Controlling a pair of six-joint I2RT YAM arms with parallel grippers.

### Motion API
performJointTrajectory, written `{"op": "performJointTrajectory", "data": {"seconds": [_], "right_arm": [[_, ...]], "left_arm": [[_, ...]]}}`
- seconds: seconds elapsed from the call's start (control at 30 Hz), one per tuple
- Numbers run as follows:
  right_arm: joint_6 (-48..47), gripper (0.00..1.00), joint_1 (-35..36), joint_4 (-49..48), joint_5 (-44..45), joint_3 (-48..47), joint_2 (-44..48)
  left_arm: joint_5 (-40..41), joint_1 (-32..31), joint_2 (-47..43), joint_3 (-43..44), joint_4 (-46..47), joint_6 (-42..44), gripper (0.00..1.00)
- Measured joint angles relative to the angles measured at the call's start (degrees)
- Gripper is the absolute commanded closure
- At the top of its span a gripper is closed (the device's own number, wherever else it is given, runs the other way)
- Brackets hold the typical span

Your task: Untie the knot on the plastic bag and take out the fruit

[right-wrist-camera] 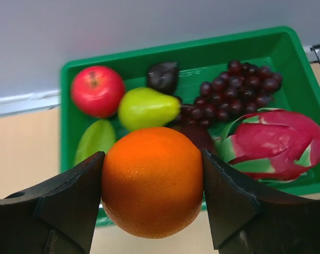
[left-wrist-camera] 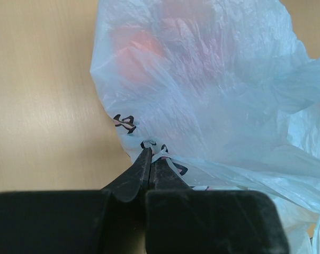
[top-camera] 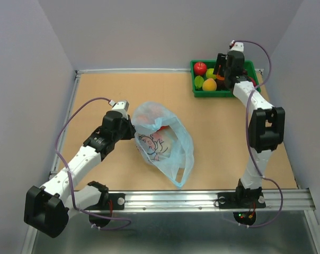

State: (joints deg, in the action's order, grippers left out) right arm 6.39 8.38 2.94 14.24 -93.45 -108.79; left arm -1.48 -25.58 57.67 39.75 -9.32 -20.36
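While the green tray [right-wrist-camera: 287, 47] holds apple [right-wrist-camera: 97, 91], pear [right-wrist-camera: 148, 108], grapes [right-wrist-camera: 239, 87] and dragon fruit [right-wrist-camera: 271, 145], the plastic bag [top-camera: 162, 140] on the table [top-camera: 229, 137] shows reddish fruit [left-wrist-camera: 139, 47] inside. Right gripper [right-wrist-camera: 152, 182] clamps an orange [right-wrist-camera: 152, 174]; left gripper [left-wrist-camera: 151, 156] pinches the bag's edge.

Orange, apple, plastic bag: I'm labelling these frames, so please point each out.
orange [right-wrist-camera: 152, 182]: right wrist view, centre of its peel.
apple [right-wrist-camera: 97, 91]: right wrist view, its red front.
plastic bag [left-wrist-camera: 202, 95]: left wrist view, crinkled blue wall.

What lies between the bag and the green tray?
Nothing. In the top view, only bare table separates the bag from the tray.
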Motion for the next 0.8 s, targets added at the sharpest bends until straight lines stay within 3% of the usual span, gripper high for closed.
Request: {"op": "performJointTrajectory", "data": {"seconds": [0.23,0.3,0.43,0.47,0.53,0.67,0.8], "right_arm": [[2.1,0.78,-6.75,-1.7,0.42,-18.45,-20.33],[2.69,0.7,-7.65,-2.56,0.44,-23.93,-25.64],[3.52,0.31,-8.31,-3.43,0.79,-31.19,-32.89],[3.74,0.14,-8.31,-3.54,1.07,-31.91,-34.05],[3.91,0.0,-8.31,-3.78,1.51,-32.11,-34.93],[4.33,0.0,-8.28,-4.87,2.32,-31.34,-34.58],[4.35,0.0,-8.28,-7.52,2.32,-24.79,-29.7]], "left_arm": [[-1.36,0.31,0.0,0.0,0.11,0.42,0.96],[-1.86,0.31,0.0,0.0,0.33,0.55,0.96],[-2.75,0.37,0.17,0.0,0.59,0.83,0.96],[-2.91,0.42,0.35,0.0,0.66,0.94,0.96],[-3.04,0.55,0.68,0.0,0.72,1.03,0.96],[-3.06,0.57,0.7,0.0,0.9,1.05,0.96],[-3.23,0.57,0.68,0.0,0.94,1.09,0.96]]}}
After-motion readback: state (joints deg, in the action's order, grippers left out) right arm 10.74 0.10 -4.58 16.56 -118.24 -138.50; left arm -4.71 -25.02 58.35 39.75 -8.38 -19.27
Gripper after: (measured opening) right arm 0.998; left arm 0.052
